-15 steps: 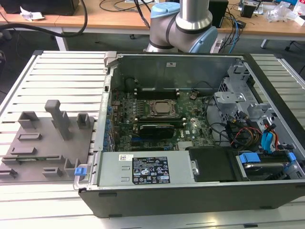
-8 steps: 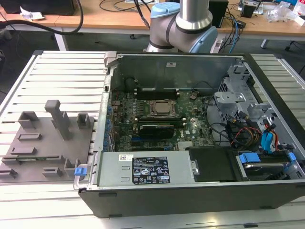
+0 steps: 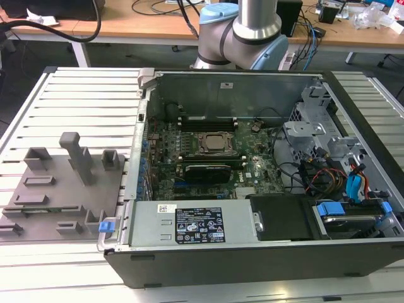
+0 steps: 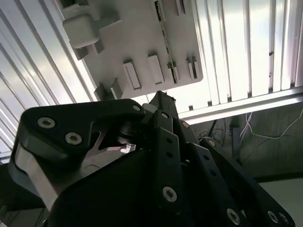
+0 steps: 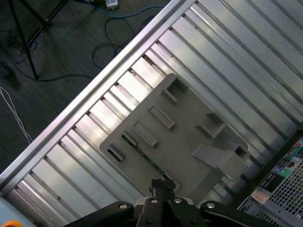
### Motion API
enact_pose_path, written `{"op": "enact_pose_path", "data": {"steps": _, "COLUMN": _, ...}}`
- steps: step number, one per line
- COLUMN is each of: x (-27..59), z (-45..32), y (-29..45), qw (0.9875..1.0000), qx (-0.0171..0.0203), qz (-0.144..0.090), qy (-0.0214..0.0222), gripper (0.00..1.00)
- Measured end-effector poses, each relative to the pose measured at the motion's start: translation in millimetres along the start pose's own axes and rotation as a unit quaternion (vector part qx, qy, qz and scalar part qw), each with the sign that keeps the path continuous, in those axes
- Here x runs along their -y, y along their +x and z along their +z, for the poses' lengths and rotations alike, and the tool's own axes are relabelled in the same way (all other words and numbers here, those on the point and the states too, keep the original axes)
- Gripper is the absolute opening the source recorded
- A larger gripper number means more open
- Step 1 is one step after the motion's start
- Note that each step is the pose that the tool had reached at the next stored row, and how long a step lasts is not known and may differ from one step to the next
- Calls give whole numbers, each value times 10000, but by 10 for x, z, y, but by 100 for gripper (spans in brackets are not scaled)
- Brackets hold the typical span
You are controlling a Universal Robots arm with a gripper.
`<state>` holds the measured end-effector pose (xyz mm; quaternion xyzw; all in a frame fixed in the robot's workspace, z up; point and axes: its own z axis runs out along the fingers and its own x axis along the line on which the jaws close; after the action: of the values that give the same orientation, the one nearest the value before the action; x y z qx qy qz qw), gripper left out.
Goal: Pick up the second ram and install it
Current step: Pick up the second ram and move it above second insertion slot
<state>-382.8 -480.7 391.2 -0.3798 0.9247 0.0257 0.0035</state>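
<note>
Claw (image 5: 162, 185) is narrow, fingertips together, holding nothing. It hangs above the gray fixture tray (image 5: 189, 137). In the first wrist view its tip sits over the tray's edge, close to one end of the second ram (image 5: 145, 159). The second ram stands on its long edge in slot holders of the tray, apart from the tray's tall post (image 3: 79, 154). The open computer case (image 3: 252, 259) stands just beside the tray. Both rest on the slatted metal counter (image 3: 76, 95).
</note>
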Motion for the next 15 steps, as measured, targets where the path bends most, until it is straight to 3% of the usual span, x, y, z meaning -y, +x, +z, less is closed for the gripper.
{"op": "enact_pose_path", "data": {"steps": 8, "x": 0, "z": 0, "y": 0, "qw": 9989, "qx": -21, "qz": -463, "qy": -12, "gripper": 11}}
{"op": "enact_pose_path", "data": {"steps": 12, "x": 0, "z": 0, "y": 0, "qw": 9971, "qx": -34, "qz": -766, "qy": -20, "gripper": 11}}
{"op": "enact_pose_path", "data": {"steps": 15, "x": 0, "z": 0, "y": 0, "qw": 9950, "qx": -45, "qz": -999, "qy": -26, "gripper": 11}}
